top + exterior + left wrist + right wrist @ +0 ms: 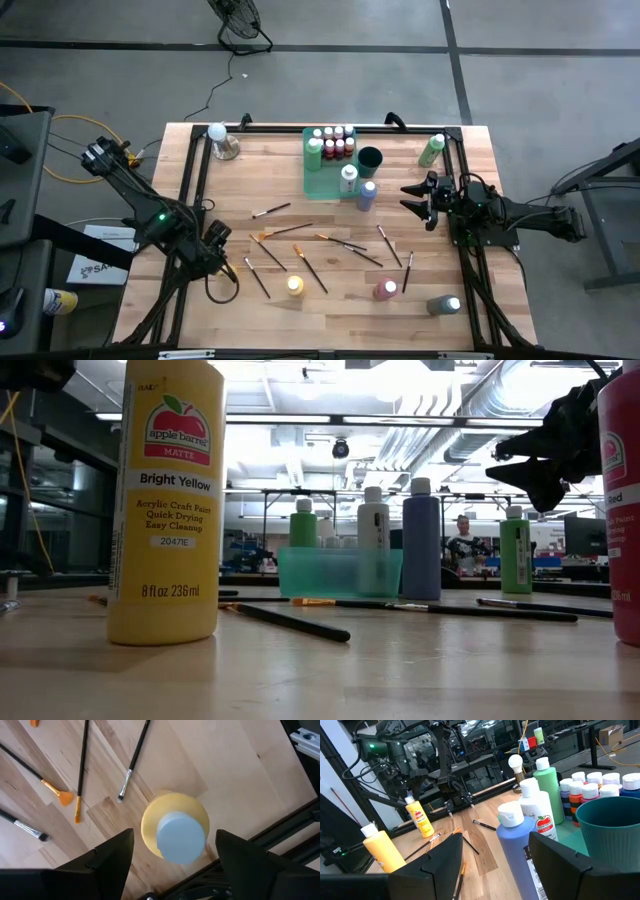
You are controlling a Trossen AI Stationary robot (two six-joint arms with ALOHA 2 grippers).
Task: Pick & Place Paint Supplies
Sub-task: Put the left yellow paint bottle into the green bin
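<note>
Above a yellow white-capped paint bottle (175, 832) on the wooden counter (330, 290), the left end effector (172, 857) hovers, fingers spread, nothing gripped.
Judging by this, a pick is starting: next, lower and close on the bottle. Its label reads "apple barrel MATTE, Bright Yellow". The right end effector (415, 199) waits spread, empty, beside the blue bottle (367, 194).

A pale wooden table (330, 290) with visible grain and a smooth finish fills the centre of the high view, framed by black metal rails (196, 180). Glossy plastic paint bottles (166, 500) carry paper labels; a translucent green plastic tray (338, 572) stands behind.
</note>
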